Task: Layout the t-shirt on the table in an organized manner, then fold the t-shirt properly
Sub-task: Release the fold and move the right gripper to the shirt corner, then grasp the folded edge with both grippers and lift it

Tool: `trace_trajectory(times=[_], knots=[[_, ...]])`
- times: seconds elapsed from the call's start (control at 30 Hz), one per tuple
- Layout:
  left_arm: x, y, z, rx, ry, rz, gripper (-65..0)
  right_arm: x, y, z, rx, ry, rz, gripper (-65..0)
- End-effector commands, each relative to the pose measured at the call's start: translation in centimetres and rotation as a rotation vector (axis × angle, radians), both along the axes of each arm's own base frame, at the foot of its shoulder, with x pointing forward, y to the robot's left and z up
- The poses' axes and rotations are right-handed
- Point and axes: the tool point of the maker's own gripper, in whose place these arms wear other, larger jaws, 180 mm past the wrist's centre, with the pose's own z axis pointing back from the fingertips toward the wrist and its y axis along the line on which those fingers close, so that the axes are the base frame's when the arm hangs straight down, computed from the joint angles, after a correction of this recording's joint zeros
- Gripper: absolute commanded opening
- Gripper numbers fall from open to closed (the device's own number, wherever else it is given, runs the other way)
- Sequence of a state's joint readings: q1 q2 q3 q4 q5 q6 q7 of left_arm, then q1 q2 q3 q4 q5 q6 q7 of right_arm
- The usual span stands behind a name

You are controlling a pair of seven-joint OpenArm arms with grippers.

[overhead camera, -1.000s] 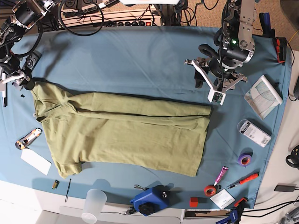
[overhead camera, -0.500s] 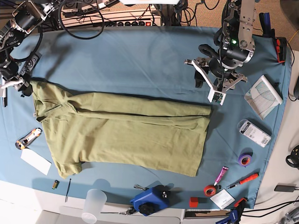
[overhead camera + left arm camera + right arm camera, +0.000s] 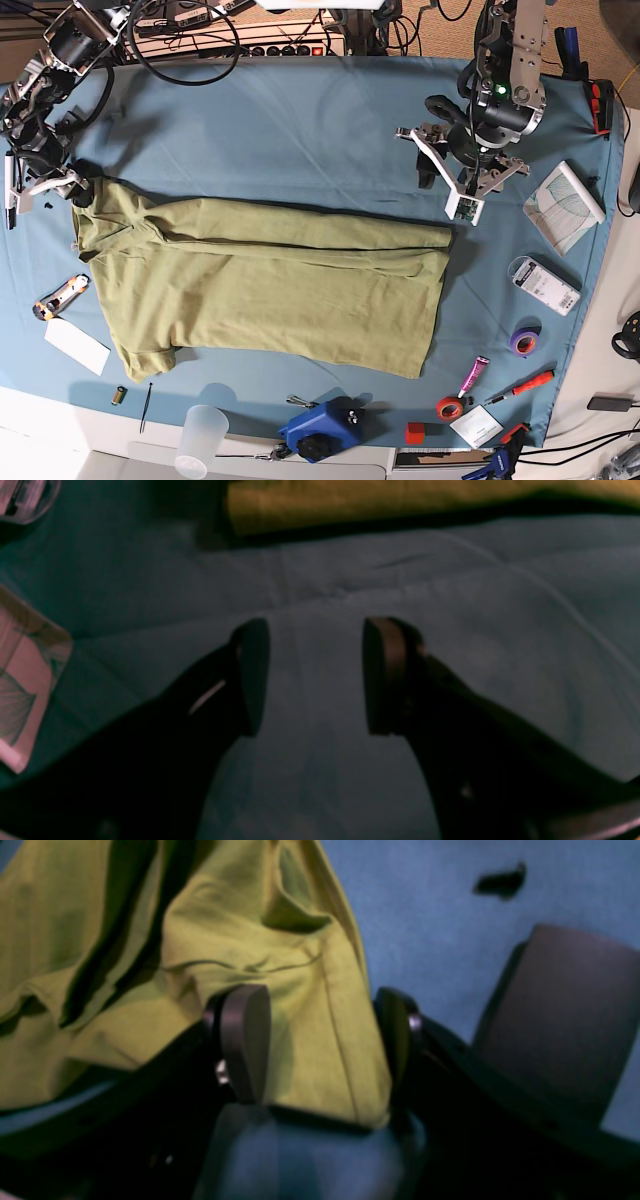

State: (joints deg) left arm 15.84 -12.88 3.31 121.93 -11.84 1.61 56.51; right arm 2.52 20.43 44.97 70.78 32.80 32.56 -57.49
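In your base view, the t-shirt [image 3: 270,285] lies spread across the middle of the table [image 3: 300,130], folded lengthwise, with its collar end toward the view's left and its hem toward the right. Your right gripper [image 3: 72,188] sits at the shirt's upper left corner, right at the cloth's edge. Your left gripper [image 3: 462,190] hangs just above the shirt's upper right corner, clear of the fabric. Along the table's right side you have a notebook [image 3: 565,207], a white box [image 3: 543,285] and a purple tape roll [image 3: 524,341]; a blue tool [image 3: 322,428] and a plastic cup [image 3: 201,439] stand at the near edge, and a utility knife [image 3: 62,296] lies by the left sleeve.

In your left wrist view, the gripper [image 3: 315,677] stands partly open with only bare table [image 3: 450,605] between the fingers [image 3: 252,675]. It holds nothing. The shirt [image 3: 375,500] shows as a yellowish strip at the top, well ahead of the tips.

In your right wrist view, the gripper [image 3: 320,1040] is partly open, and a corner of the shirt [image 3: 200,940] lies between the two pads [image 3: 245,1040]. The pads straddle the cloth without pinching it, so nothing is clamped. Table [image 3: 425,915] shows to the right of the fabric.
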Motion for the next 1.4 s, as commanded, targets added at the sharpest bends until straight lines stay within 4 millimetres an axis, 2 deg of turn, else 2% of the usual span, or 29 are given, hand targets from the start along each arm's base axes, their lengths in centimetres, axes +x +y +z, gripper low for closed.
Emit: trace_trajectory(times=[0.0, 0.1, 0.13, 0.3, 0.37, 0.57, 0.77, 0.8, 0.87, 0.97, 1.1, 1.17, 1.37], knots=[[0.6, -0.1, 1.1, -0.008, -0.047, -0.005, -34.3, 0.4, -1.1, 1.0, -0.042, -0.008, -0.016, -32.0], [0.6, -0.1, 1.1, -0.009, -0.047, -0.005, -34.3, 0.2, -1.3, 0.8, -0.061, 0.008, -0.019, -32.2], [0.6, -0.1, 1.1, -0.009, -0.048, -0.005, -34.3, 0.1, -1.4, 0.7, -0.064, 0.018, -0.020, -34.4], [0.6, -0.1, 1.1, -0.009, -0.049, -0.005, -35.3, -0.1, -1.5, 0.5, -0.072, 0.034, -0.020, -58.5], [0.8, -0.2, 1.3, -0.013, -0.067, -0.003, -37.1, -0.1, -1.5, 0.5, -0.072, 0.034, -0.020, -64.8], [2.8, 0.7, 3.5, 0.038, -0.229, 0.016, -37.1, -0.1, -1.5, 0.5, -0.072, 0.034, -0.020, -65.0], [3.7, -1.1, 4.1, -0.105, -0.229, 0.017, -39.9, -0.1, -1.5, 0.5, -0.072, 0.033, -0.020, -65.0], [4.0, -1.2, 4.0, -0.106, -0.229, 0.020, -39.5, -0.1, -1.5, 0.5, -0.072, 0.034, -0.020, -65.0], [4.9, -1.6, 3.7, -0.112, -0.228, 0.023, -34.9, -0.2, -1.4, 0.4, -0.070, 0.041, -0.017, -65.0], [6.1, -2.0, 2.3, -0.128, -0.192, 0.045, -28.0, -0.2, -1.4, 0.4, -0.070, 0.044, -0.013, -65.0], [7.2, -1.5, 0.0, -0.135, -0.120, 0.118, -27.8, -0.2, -1.5, 0.4, -0.072, 0.045, -0.013, -65.0], [7.5, -0.6, -0.9, -0.120, -0.081, 0.162, -27.8, -0.2, -1.5, 0.4, -0.072, 0.045, -0.013, -65.0], [9.1, 1.4, -1.2, -0.170, -0.057, 0.235, -27.9, -0.2, -1.5, 0.4, -0.071, 0.045, -0.013, -65.0]])
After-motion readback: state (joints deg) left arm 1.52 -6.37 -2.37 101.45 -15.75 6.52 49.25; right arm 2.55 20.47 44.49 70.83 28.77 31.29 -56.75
